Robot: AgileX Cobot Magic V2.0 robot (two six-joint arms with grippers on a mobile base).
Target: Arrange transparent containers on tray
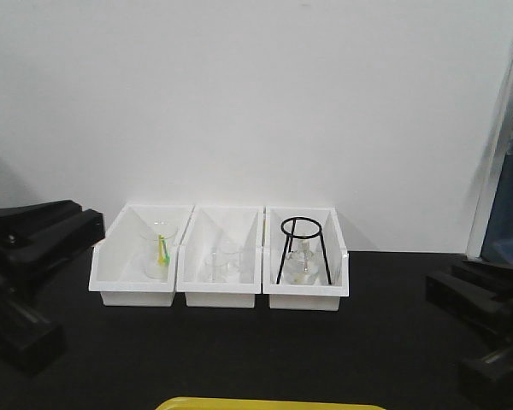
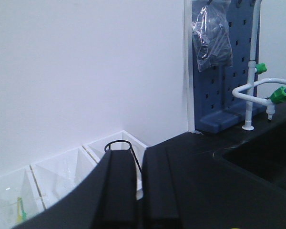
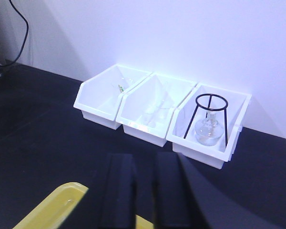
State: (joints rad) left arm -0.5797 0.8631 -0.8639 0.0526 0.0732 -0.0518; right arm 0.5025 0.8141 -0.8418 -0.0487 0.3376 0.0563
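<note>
Both pincers, left pincer (image 2: 138,191) and right pincer (image 3: 145,191), hang slightly spread and empty; reach the middle bin's glassware (image 1: 222,260) before the yellow tray (image 1: 269,404).

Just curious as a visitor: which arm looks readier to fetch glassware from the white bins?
Probably the right. The right gripper faces the white bins squarely, with the yellow tray beside it; the left gripper points past them toward the sink.
</note>
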